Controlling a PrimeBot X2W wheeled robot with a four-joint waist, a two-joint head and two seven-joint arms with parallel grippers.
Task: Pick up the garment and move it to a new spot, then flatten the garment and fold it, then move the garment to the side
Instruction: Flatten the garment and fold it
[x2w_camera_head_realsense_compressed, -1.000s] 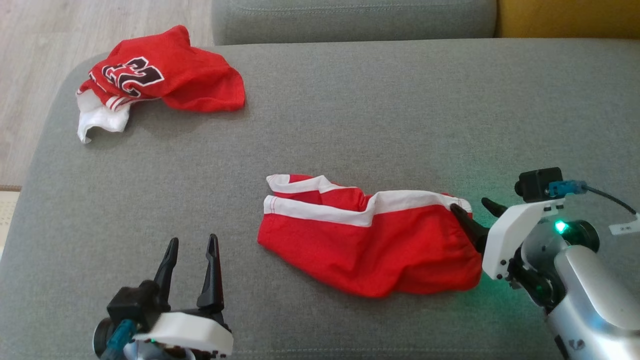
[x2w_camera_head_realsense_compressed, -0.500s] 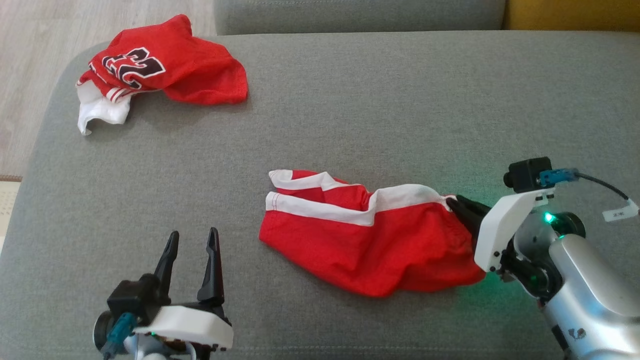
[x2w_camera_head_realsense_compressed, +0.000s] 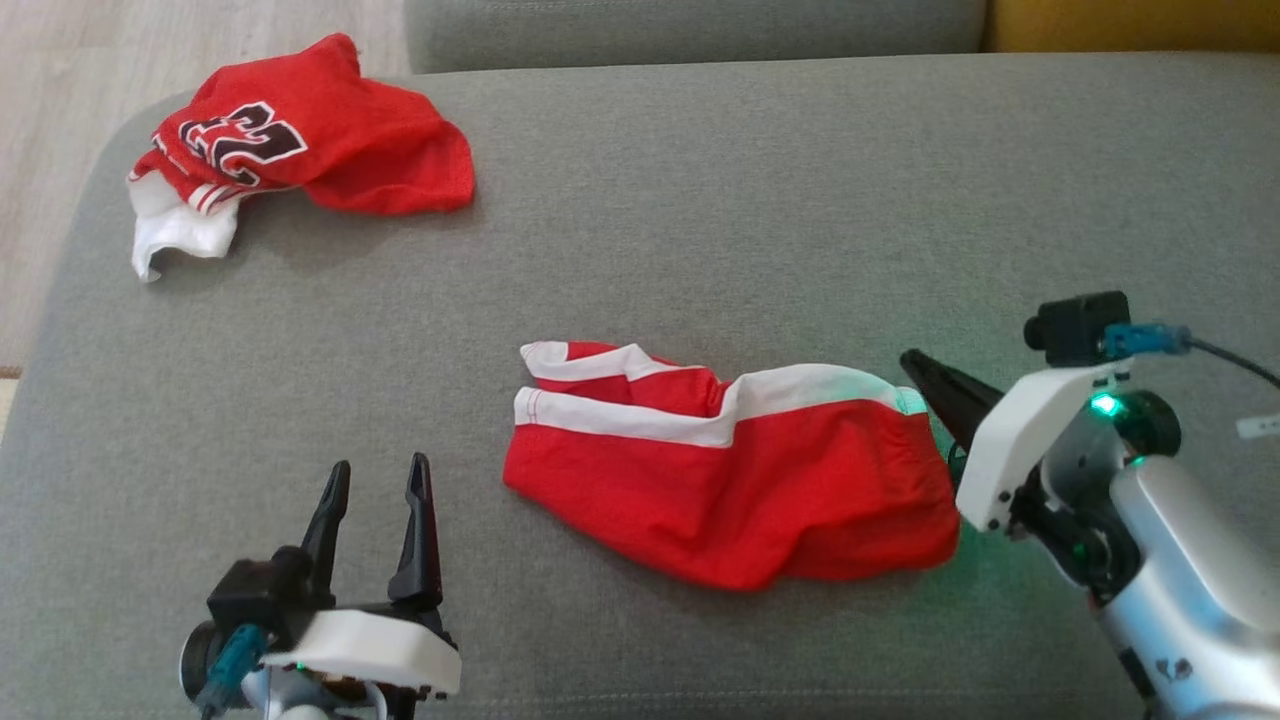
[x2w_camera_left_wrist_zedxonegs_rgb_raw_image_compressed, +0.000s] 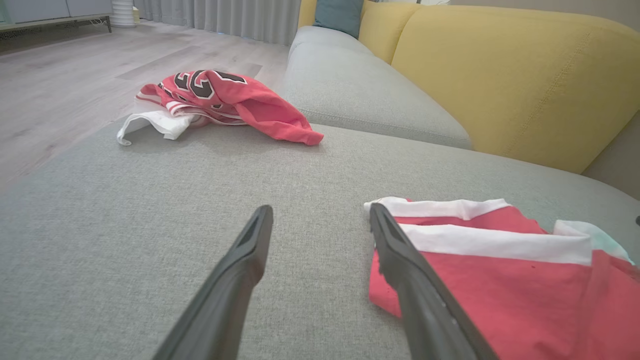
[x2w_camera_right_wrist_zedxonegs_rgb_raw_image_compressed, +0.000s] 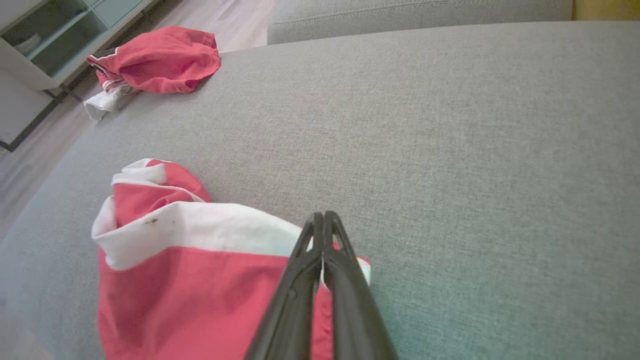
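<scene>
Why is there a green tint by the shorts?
Head view: a green light on the right arm tints the shorts and couch. Right wrist view: same cast beside the right gripper. Left wrist view: faint green at their far end.

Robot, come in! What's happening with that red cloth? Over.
Left gripper open, idle. Right gripper shut at red garment corner, hold unclear. Red jersey far off, nothing blocking.

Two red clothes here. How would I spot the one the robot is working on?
Look at the wide grey sofa cushion. Near its front middle, at the robot's right hand, lies the red garment. It has a plain white band, unlike the numbered jersey at the far left corner.
</scene>
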